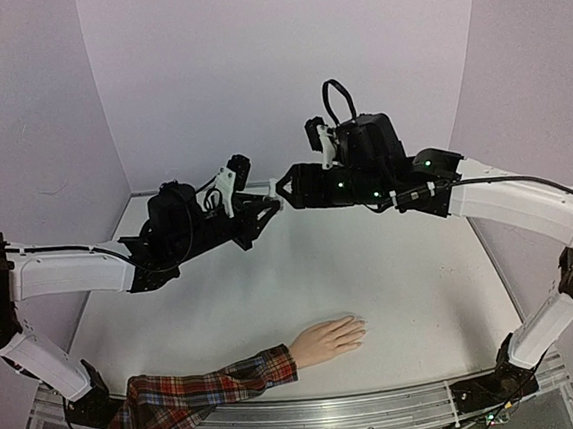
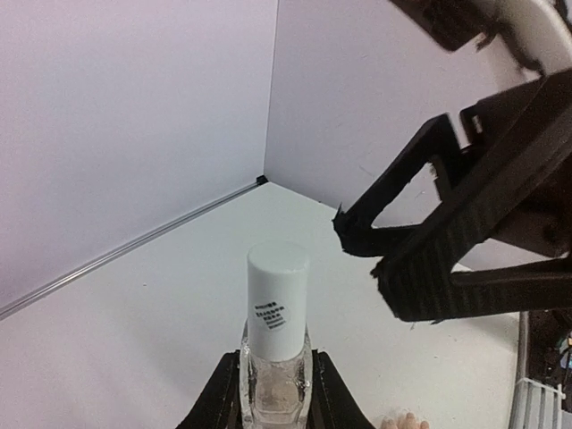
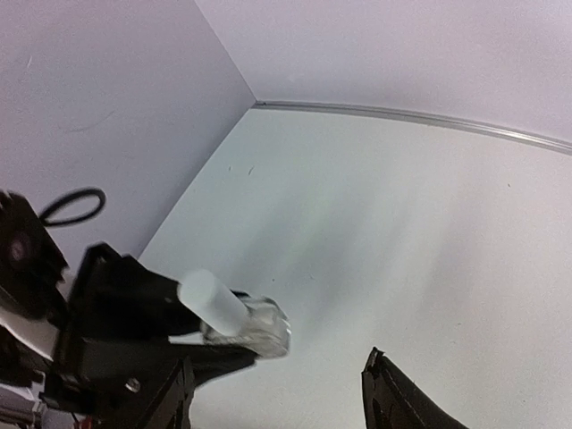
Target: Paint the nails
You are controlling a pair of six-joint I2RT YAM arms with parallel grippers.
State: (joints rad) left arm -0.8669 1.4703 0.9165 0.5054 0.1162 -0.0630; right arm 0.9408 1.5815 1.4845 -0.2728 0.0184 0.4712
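Note:
A small clear bottle [image 2: 275, 371] with a white cap [image 2: 278, 299] stands upright between my left gripper's [image 2: 275, 398] black fingers, which are shut on its glass body. From above, the left gripper [image 1: 264, 209] holds it high over the table's far middle. My right gripper [image 1: 285, 192] is open, its fingertips just short of the cap, apart from it. In the right wrist view the bottle [image 3: 255, 323] lies ahead and left of the open right gripper [image 3: 277, 404]. The pale mannequin hand [image 1: 328, 339] with a red plaid sleeve [image 1: 197, 395] lies palm down near the front edge; its nails [image 1: 361, 328] are barely distinguishable.
The white table [image 1: 391, 266] is enclosed by pale lilac walls [image 1: 283, 64] at the back and sides. A metal rail [image 1: 364, 408] runs along the near edge. The right gripper's fingers [image 2: 420, 268] fill the upper right of the left wrist view, with the mannequin fingertips [image 2: 402, 422] at its bottom edge.

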